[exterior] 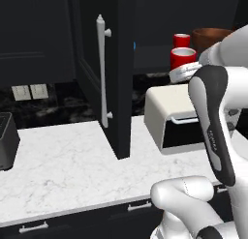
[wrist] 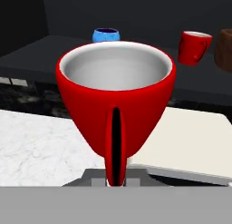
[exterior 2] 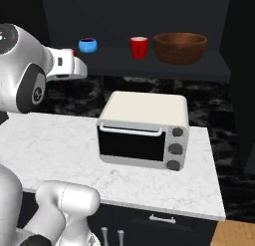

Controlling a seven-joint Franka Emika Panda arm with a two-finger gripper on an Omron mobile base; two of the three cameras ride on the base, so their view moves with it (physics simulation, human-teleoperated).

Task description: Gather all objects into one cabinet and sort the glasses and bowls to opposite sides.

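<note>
red cup (wrist: 115,100) apparently gripped by its handle, upright, mouth up.

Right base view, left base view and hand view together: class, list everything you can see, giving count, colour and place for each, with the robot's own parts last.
shelf red cup: one, red, mid cabinet shelf
carried red cup: one, red with pale inside, aloft over the counter
blue bowl: one, bright blue, shelf, left of the shelf cup
wooden bowl: one, reddish brown, shelf, right end
cabinet door: one, black with silver bar handle, swung open
toaster oven: one, cream, on the counter
counter: one, white marble
black appliance: one, counter's left edge
wall outlets: two, pale, backsplash
arm: one, white and dark; jaws at the carried cup's handle
</note>
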